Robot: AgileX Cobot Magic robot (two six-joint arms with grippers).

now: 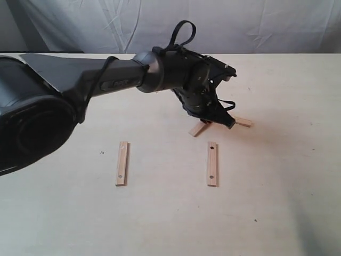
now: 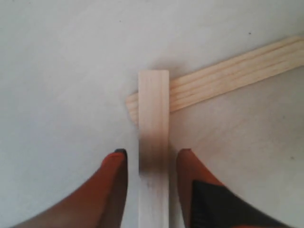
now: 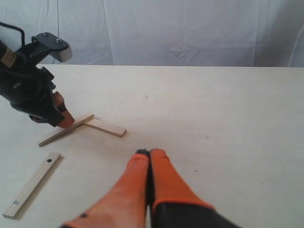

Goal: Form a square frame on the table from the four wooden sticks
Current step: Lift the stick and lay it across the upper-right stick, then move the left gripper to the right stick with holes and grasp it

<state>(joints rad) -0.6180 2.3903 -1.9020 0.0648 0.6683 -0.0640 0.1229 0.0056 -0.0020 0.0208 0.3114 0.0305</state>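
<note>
Two holed sticks lie parallel on the table [image 1: 165, 218], one on the left [image 1: 122, 163] and one on the right [image 1: 212, 164]. Behind them two plain sticks meet in an angle. One plain stick [image 2: 153, 104] runs between the fingers of my left gripper [image 2: 153, 154], with a narrow gap on each side, and its far end rests on the other plain stick [image 2: 228, 78]. That gripper [image 1: 216, 121] is open and low over the pair. My right gripper [image 3: 149, 153] is shut on nothing, above bare table, apart from the sticks [image 3: 105, 127].
A white cloth backdrop [image 1: 240, 24] hangs behind the table's far edge. The left arm's dark body [image 1: 80, 80] crosses the table from the left. One holed stick [image 3: 32, 184] lies to the side of my right gripper.
</note>
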